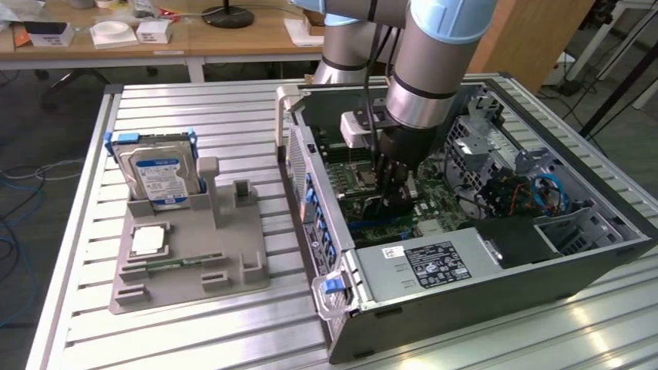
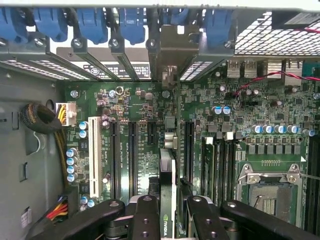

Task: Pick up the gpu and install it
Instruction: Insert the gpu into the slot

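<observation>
Reaching into the open computer case [image 1: 575, 254], the gripper [image 2: 168, 215] hangs over the motherboard [image 2: 150, 105].
Jaws clamped on the upright gpu [image 2: 168, 185], between expansion slots [image 2: 132, 150].

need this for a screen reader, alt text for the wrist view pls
The gripper holds the gpu edge-on above the motherboard inside an open computer case, its metal bracket end near the rear expansion openings. Blue slot latches line the case edge, and an empty processor socket sits to one side.
</observation>
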